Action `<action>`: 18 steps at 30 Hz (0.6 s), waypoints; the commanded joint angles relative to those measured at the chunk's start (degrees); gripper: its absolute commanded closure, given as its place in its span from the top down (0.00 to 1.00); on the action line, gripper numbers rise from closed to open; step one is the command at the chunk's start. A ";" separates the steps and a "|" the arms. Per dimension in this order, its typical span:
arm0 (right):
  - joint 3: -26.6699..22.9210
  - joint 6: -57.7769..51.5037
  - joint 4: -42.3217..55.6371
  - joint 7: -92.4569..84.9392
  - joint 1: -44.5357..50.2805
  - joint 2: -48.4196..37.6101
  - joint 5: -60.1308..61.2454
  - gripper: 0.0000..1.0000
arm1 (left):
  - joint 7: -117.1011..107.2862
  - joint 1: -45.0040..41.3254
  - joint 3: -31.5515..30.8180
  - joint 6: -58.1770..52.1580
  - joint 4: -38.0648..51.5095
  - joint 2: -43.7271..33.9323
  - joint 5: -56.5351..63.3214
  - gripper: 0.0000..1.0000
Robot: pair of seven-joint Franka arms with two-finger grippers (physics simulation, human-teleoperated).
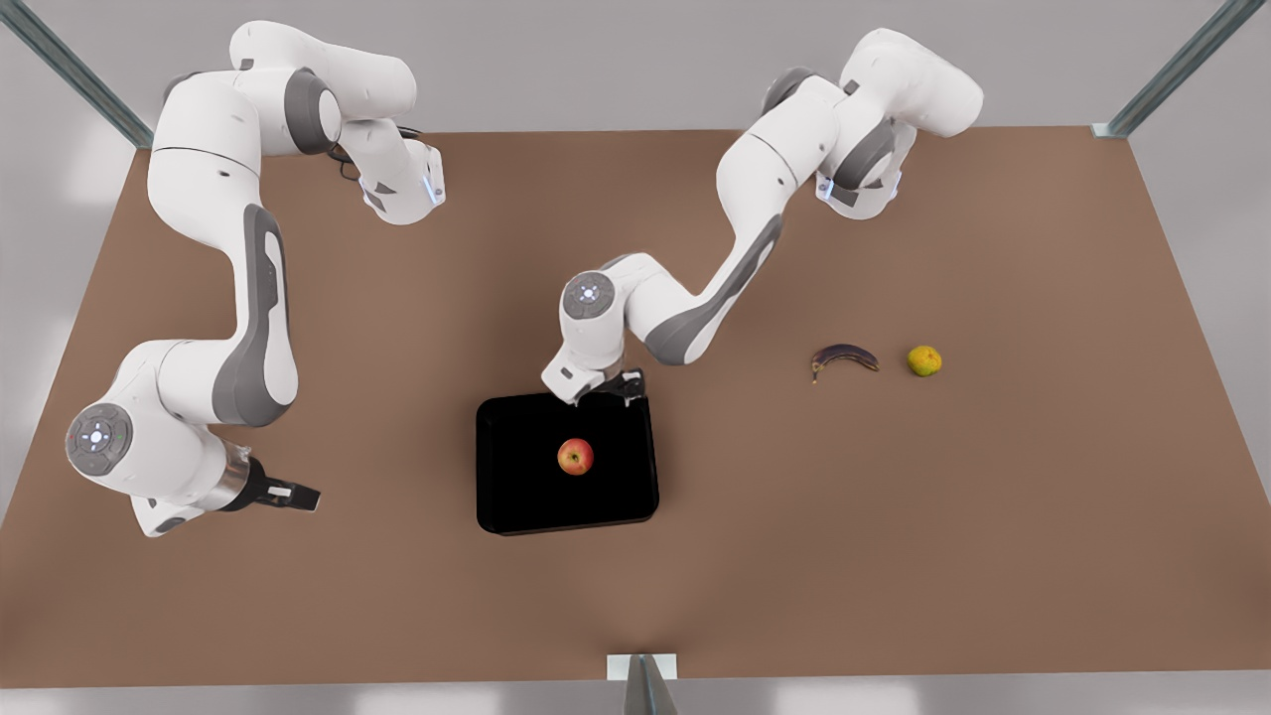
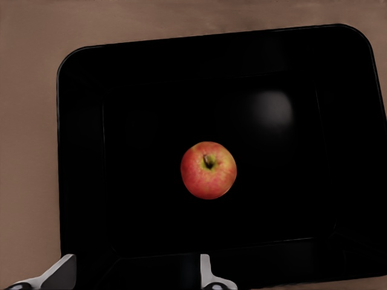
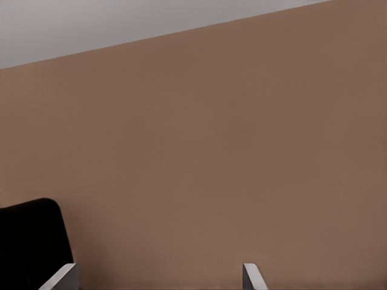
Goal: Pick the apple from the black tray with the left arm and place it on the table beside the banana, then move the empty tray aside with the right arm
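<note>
I'm on the approach: left gripper (image 1: 628, 385) over the black tray's (image 1: 516, 497) far edge, fingers apart, apple (image 1: 575, 457) untouched. Next I drop onto the apple and close. Right gripper (image 1: 298, 494) waits, fingers apart, off the tray.

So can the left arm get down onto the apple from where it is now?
Probably yes. The left gripper hangs open at the black tray's far edge, and the apple lies alone mid-tray with nothing over or beside it. The right gripper waits well off to the front view's left.

Front cam overhead; left wrist cam close above black tray (image 2: 84, 151), shared
</note>
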 commanded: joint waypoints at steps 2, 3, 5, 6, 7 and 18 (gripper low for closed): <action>0.05 -0.79 0.03 3.78 0.04 -0.08 0.04 1.00 | -25.75 -0.47 0.25 9.88 3.94 5.32 2.97 1.00; -0.04 -0.79 0.03 3.78 0.04 -0.08 0.04 1.00 | -24.95 -1.18 0.25 11.55 4.12 6.29 4.55 1.00; 0.05 -0.79 0.03 3.78 -0.05 -0.08 0.04 1.00 | -21.87 -1.79 0.25 14.54 5.43 7.96 4.64 1.00; -0.04 -0.79 0.03 3.78 0.04 -0.08 0.04 1.00 | -19.86 -1.79 0.34 14.81 7.46 9.45 4.73 1.00; -0.04 -0.79 0.03 3.78 -0.05 -0.08 0.04 1.00 | -18.89 -2.49 0.34 15.33 7.46 10.68 6.48 1.00; -0.13 -0.79 0.03 3.78 -0.05 -0.08 0.04 1.00 | -16.95 -2.58 3.85 24.74 10.01 15.43 10.53 1.00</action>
